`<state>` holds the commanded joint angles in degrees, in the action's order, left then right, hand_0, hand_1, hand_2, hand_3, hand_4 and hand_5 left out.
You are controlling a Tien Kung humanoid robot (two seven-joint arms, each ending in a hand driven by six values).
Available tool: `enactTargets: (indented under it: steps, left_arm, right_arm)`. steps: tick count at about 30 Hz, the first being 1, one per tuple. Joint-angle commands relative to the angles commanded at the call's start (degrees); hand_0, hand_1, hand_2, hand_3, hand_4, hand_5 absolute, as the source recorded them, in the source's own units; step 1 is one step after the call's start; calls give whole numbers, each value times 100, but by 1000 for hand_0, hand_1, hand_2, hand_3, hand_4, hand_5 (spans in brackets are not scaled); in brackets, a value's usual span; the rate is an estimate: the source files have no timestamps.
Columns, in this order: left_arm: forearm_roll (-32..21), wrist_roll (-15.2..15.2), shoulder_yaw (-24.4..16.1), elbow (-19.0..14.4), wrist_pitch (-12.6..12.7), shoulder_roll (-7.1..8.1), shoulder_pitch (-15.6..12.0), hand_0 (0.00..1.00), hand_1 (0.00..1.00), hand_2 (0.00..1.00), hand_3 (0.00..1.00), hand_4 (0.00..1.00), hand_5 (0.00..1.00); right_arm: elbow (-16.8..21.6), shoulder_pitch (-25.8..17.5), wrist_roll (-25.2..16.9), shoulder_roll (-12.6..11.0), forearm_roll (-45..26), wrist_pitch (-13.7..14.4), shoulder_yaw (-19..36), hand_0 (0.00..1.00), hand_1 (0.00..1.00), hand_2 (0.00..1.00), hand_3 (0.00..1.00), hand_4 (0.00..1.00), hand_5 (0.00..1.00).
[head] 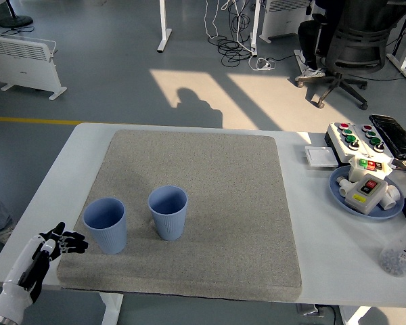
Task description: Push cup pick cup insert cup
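Blue cups (105,225) (168,212) upright on grey mat (257,203) — left robot hand (59,242) just beside nearer cup, fingers relaxed, empty.

2 cups upright on mat (210,176), w/ left cup (105,224) just beside right cup (168,212); left hand (53,245) at mat's near-left corner, apart from cups.

I can read no text, label, brand or number. My control box (358,139) bears red and green buttons, and the switch unit (365,191) on the blue plate (338,191) bears a red button; any print is too small to read.
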<state>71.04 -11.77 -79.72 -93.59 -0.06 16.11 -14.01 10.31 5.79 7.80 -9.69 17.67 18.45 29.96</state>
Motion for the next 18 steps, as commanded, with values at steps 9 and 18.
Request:
enactTargets:
  steps: [9, 18]
  left_arm:
    - [125, 83, 270, 121, -86, 64, 201, 606, 586, 490, 454, 608, 998]
    - [306, 134, 491, 402, -76, 106, 428, 627, 598, 499, 456, 605, 998]
  right_arm:
    - [0, 7, -5, 10, -38, -3, -28, 685, 607, 639, 554, 88, 398]
    - [0, -24, 1, 8, -25, -7, -29, 685, 607, 639, 554, 89, 396]
